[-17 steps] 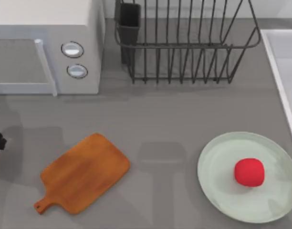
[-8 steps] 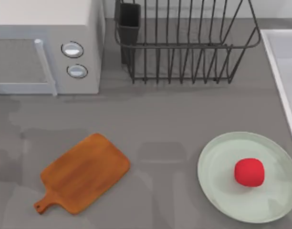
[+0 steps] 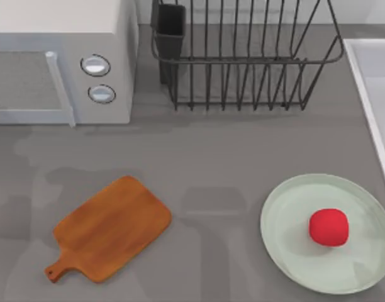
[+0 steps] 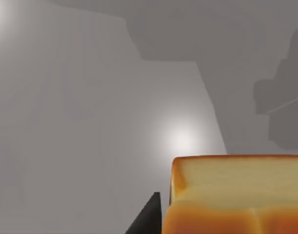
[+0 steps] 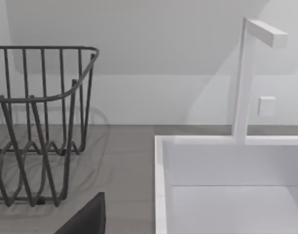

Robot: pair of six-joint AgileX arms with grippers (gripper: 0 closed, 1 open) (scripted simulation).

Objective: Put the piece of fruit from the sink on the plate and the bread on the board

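The bread [image 4: 236,195], a golden-brown bun with paler sides, looms close in the left wrist view. My left gripper [image 4: 232,225] is shut on it, one dark finger [image 4: 145,218] showing against its side, above plain grey surface. The orange-brown board [image 3: 111,228] lies bare at the table's front left. The red piece of fruit [image 3: 328,227] rests on the mint-green plate [image 3: 287,207] at the front right. The sink [image 3: 368,82] runs along the right edge. My right gripper [image 5: 154,229] hangs open near the sink's corner [image 5: 159,146], one finger [image 5: 85,217] in sight.
A microwave [image 3: 60,63] fills the back left, its handle toward the table. A black wire dish rack [image 3: 243,56] with a dark cup stands at the back middle and appears in the right wrist view as wire rack [image 5: 37,126]. A white tap [image 5: 246,78] rises behind the sink.
A dark part of my left arm at the top view's left edge one second ago has gone out of that view. Shadows on the left of the table shifted. Board, plate and fruit stayed put.
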